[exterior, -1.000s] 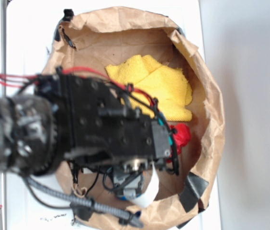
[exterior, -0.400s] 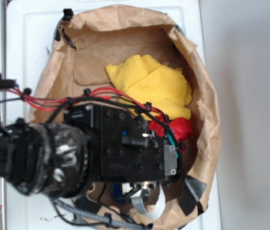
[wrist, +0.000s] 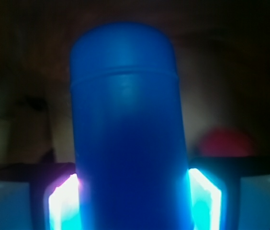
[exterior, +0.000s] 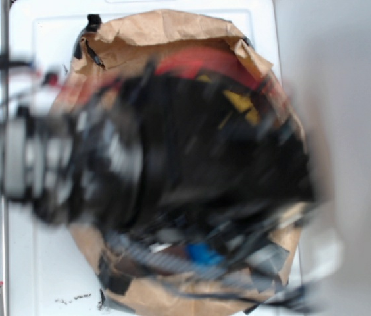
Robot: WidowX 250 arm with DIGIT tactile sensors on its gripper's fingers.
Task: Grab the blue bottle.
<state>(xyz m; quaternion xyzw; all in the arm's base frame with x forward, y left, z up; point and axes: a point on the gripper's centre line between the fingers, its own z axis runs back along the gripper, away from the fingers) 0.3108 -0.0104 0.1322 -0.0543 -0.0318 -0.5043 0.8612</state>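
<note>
The blue bottle (wrist: 128, 134) fills the middle of the wrist view, its rounded end pointing away from the camera. My gripper (wrist: 132, 203) is shut on it: the two glowing pads (wrist: 63, 203) press against its left and right sides. In the exterior view the black arm (exterior: 192, 171) is a motion-blurred mass over the bag, and only a small bright-blue patch of the bottle (exterior: 202, 253) shows at its lower edge. The fingers themselves are lost in the blur there.
A brown paper bag (exterior: 166, 29) with rolled-down walls lies on the white table (exterior: 47, 39) and surrounds the arm. A bit of yellow cloth (exterior: 241, 102) peeks past the arm. A red object (wrist: 226, 141) lies blurred behind the bottle.
The arm has swung fast up and to the right across the bag, now blurred and covering the yellow cloth and red object. The blue patch has shifted right with it.
</note>
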